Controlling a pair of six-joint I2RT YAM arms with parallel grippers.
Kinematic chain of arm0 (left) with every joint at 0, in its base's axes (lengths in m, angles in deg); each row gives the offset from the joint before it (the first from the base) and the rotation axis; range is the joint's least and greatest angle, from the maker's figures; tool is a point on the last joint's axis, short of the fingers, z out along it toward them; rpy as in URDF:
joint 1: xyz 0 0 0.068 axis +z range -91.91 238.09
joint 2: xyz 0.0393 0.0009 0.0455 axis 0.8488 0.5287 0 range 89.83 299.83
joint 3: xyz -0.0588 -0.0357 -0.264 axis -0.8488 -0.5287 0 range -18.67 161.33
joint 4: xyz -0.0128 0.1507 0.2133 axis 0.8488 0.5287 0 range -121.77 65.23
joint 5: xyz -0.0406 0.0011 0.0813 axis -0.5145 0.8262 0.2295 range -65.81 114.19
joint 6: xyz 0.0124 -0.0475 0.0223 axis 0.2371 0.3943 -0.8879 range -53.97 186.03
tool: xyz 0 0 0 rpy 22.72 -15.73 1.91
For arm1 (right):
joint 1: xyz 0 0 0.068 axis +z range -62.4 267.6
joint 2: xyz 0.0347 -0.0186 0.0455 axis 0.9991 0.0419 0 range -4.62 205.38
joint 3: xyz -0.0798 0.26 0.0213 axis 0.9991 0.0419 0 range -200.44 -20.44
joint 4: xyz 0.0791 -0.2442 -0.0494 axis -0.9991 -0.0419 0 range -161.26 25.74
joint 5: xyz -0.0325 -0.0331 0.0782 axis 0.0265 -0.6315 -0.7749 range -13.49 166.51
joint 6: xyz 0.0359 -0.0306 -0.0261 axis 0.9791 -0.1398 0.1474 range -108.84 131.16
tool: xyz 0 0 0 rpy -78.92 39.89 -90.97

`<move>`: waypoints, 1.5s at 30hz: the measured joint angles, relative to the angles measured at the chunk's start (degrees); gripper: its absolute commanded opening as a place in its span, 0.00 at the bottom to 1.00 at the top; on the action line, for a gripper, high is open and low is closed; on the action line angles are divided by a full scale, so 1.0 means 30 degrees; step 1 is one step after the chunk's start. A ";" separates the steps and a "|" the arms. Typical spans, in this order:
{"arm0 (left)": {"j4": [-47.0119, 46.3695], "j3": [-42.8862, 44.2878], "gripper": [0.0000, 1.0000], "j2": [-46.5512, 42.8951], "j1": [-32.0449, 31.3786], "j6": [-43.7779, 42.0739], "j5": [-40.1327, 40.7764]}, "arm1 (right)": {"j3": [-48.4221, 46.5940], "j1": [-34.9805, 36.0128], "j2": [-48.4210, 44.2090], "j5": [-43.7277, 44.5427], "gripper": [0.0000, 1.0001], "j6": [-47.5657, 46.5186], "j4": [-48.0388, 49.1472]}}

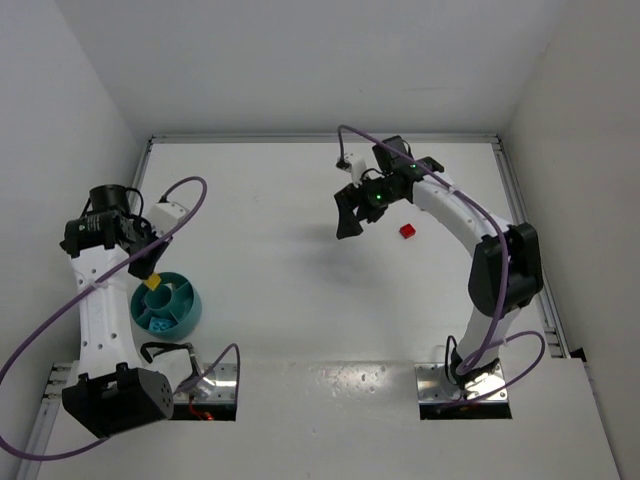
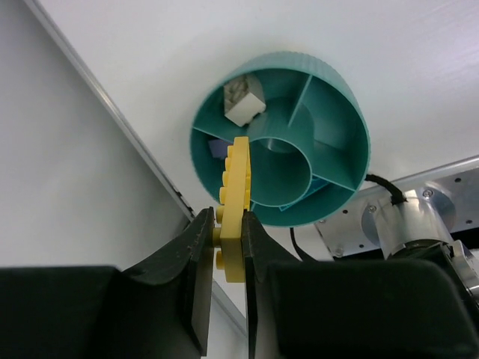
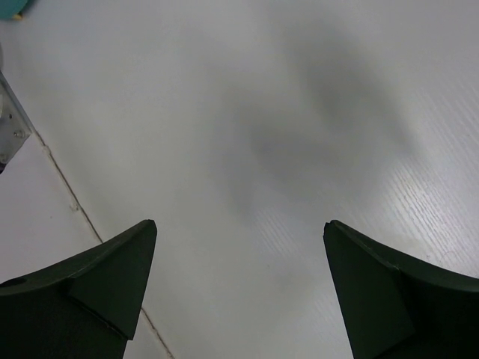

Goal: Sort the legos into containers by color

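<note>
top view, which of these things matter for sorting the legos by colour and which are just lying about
Part of the job:
- yellow lego, gripped by the left arm
- red lego, lying loose
- blue legos, already in a compartment
- teal bowl

Just there:
- metal base plates
- side rail

Middle of the table (image 1: 300, 320) is wide open between the two arms, so there's loads of room to pass there. The left near corner is the tight spot. The teal bowl (image 1: 196, 310) sits close to the left wall, with the left gripper (image 2: 228, 224) and its yellow brick (image 2: 238, 187) hanging right over it, plus a purple cable (image 1: 186, 182) looping past. Dividers and a hub cut the bowl into narrow slots. The red brick (image 1: 407, 231) lies out in the open, just right of the right gripper (image 3: 239, 239), whose jaws stand wide over bare table.
</note>
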 measured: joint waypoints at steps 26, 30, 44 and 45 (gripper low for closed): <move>0.0058 -0.2455 0.63 0.1523 0.0124 0.0335 -0.0291 | -0.0459 -0.1282 0.1005 0.1297 0.93 -0.0379 -0.1188; 0.0051 -0.1071 0.65 0.2623 0.0714 0.0364 -0.0656 | -0.0576 -0.2754 0.1209 0.1836 0.91 0.0233 -0.0729; -0.3942 0.6011 0.98 0.3978 -0.0605 0.4852 -0.3548 | -0.5712 -0.7810 0.4947 0.5034 0.86 -0.0146 0.0401; -0.4138 0.6011 1.00 0.4000 -0.0918 0.5289 -0.3665 | -0.6441 -0.7876 0.5304 0.5348 0.89 -0.0211 0.0393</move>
